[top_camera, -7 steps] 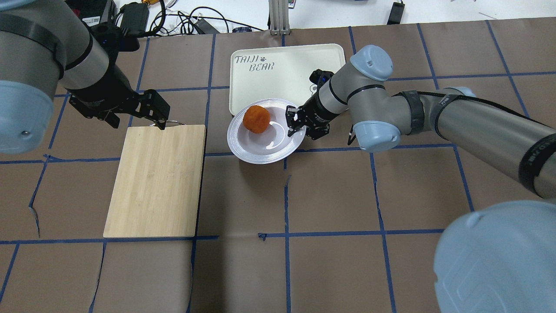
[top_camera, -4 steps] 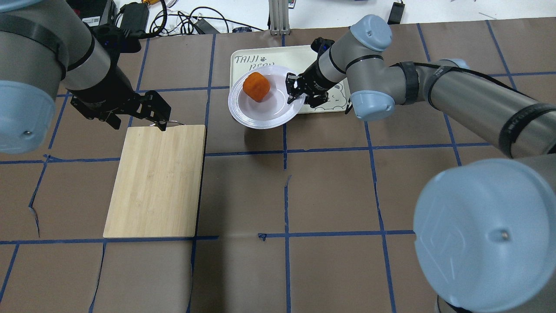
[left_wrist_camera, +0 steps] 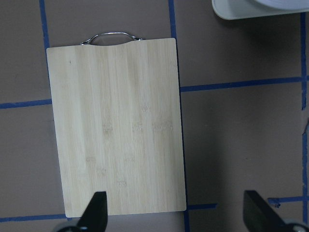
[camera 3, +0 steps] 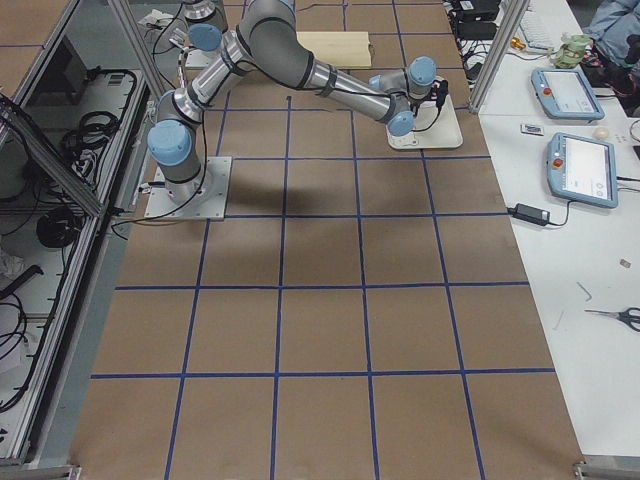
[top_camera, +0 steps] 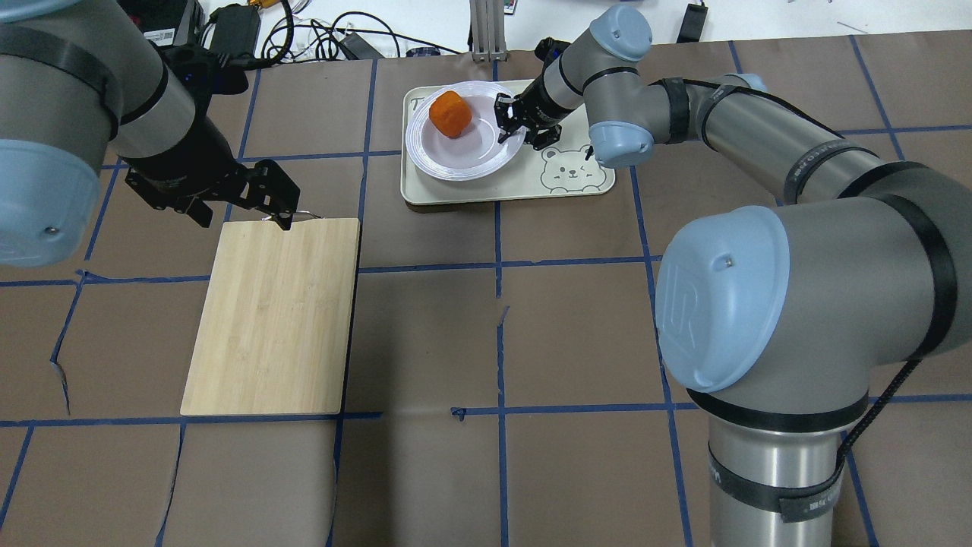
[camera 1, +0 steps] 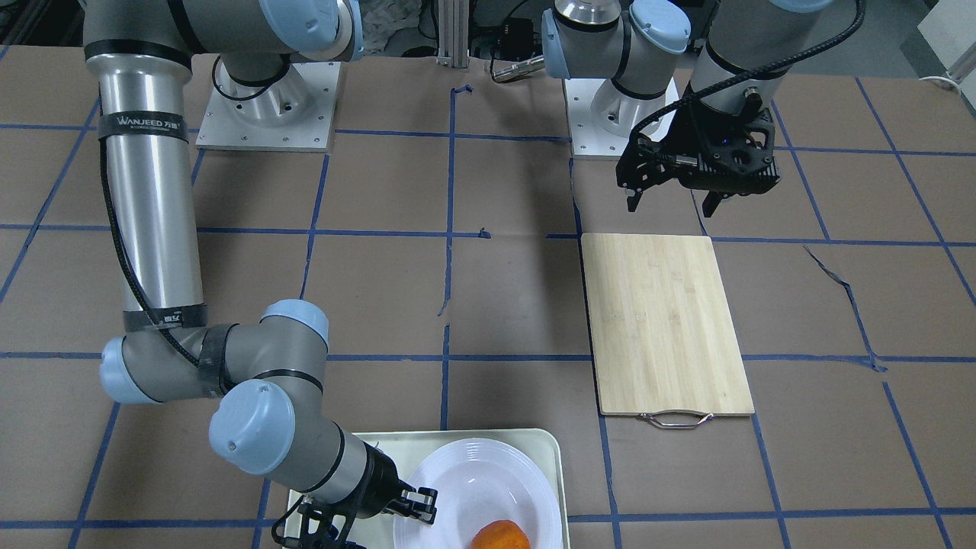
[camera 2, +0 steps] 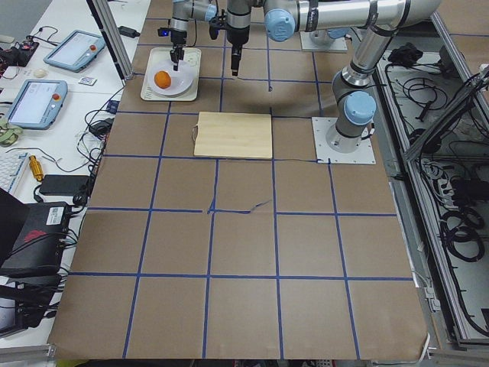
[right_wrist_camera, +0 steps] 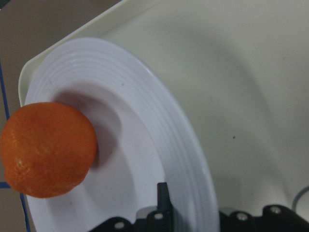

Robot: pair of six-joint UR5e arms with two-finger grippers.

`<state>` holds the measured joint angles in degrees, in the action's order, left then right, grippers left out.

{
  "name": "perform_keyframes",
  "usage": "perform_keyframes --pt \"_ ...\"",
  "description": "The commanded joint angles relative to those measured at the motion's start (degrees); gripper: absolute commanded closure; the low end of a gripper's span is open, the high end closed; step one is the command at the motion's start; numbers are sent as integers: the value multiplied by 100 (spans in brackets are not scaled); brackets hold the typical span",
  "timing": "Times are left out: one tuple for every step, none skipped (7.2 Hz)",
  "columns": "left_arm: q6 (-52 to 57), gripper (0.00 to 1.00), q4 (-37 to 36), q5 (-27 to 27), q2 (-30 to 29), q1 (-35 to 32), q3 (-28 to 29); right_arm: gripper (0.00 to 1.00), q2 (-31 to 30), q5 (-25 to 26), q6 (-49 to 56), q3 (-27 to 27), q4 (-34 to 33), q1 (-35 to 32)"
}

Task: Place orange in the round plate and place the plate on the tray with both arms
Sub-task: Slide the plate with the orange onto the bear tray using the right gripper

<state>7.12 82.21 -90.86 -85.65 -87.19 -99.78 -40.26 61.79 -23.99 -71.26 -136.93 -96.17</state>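
- We see a table (top_camera: 577, 334) covered in matte brown paper, ruled into large squares by blue tape (top_camera: 501, 266); the paper is torn in a few spots.
- Past the far edge lies a white bench with a tangle of black cables (top_camera: 304, 34), and the left side view shows two tablets (camera 2: 74, 50) on a side bench.
- The tray (top_camera: 486, 190) is a pale, smooth rectangle with rounded corners and a grey bear face (top_camera: 566, 171) in one corner, set near the table's far edge.
- The round plate (top_camera: 456, 169) is glossy white with fine ridged rings on its wide rim; it sits over the tray's left half, though we cannot tell whether it rests fully on it.
- The orange (top_camera: 449, 114), dimpled and bright, lies in the plate's sunken centre towards the far side.
- The right gripper (top_camera: 510, 121) is clamped on the plate's right rim.
- The left gripper (left_wrist_camera: 176, 212) hangs above the table, fingers spread wide and holding nothing.
- Below it lies a bamboo cutting board (top_camera: 273, 311), straight-grained, with a thin metal handle (top_camera: 292, 215).
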Motion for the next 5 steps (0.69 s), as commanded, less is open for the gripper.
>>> perform_keyframes --pt "0 0 5 7 -4 0 -6 51 1 444 -105 24 26 80" --pt "0 0 5 7 -13 0 -6 1 -95 735 -45 50 87 133" --pt "0 0 -4 16 -13 0 -6 0 -357 790 200 50 374 185" --pt "0 0 -4 16 -13 0 -6 0 -681 1043 611 164 1230 238" --pt "0 0 -21 7 -4 0 2 0 -1032 1437 720 295 1708 265"
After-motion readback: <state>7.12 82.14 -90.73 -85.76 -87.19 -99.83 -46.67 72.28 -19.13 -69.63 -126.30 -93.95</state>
